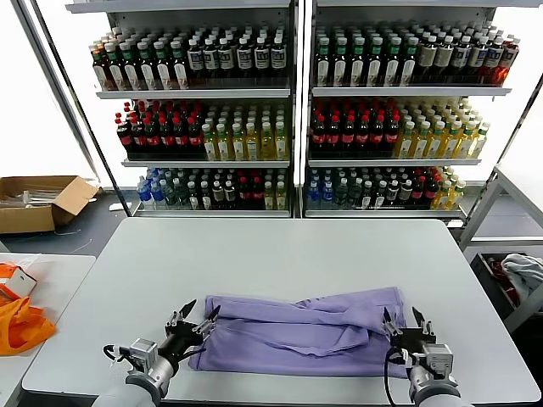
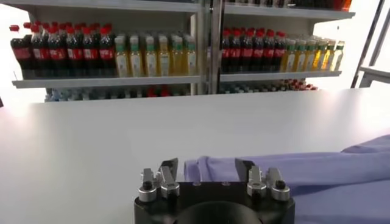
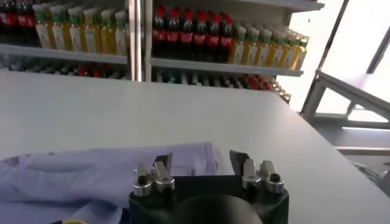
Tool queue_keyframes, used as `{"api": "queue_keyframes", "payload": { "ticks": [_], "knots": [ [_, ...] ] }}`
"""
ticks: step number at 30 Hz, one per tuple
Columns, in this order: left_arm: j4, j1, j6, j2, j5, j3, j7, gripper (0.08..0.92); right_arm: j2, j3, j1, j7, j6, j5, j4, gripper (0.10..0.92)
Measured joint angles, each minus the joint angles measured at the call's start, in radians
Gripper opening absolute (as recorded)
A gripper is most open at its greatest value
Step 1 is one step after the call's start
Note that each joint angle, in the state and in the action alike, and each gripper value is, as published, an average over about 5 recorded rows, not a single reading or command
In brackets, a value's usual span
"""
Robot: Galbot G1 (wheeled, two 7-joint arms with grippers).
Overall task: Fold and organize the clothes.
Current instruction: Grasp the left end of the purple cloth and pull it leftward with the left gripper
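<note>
Two grippers flank your lavender T-shirt on the grey table: left gripper and right gripper both spread, empty. Left wrist: soft folded cloth just beyond the fingers. Right wrist: rumpled hem (dark print peeking) near the released gripper.

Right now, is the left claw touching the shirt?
Cannot tell. In the head view the open left claw sits right at the shirt corner; the left wrist view shows fabric between its fingers, but no clear gap or contact.
</note>
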Motion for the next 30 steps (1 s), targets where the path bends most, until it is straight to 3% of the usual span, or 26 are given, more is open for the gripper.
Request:
{"api": "queue_keyframes", "payload": {
  "ticks": [3,8,25,30],
  "knots": [
    [0.01,0.0,0.0,-0.011,-0.008,0.003,-0.005,0.79,0.0,0.01,-0.002,0.003,0.005,0.005,0.022,0.815],
    [0.022,0.005,0.004,-0.03,-0.031,0.006,-0.014,0.821,0.002,0.016,-0.008,0.007,0.014,0.007,0.041,0.822],
    [0.057,0.001,0.003,-0.06,-0.115,0.003,-0.035,0.823,0.007,-0.005,-0.022,0.006,0.031,-0.02,0.057,0.823],
    [0.06,0.003,0.005,-0.061,-0.122,0.007,-0.036,0.753,0.007,-0.015,-0.021,0.005,0.035,-0.027,0.056,0.823]
  ]
}}
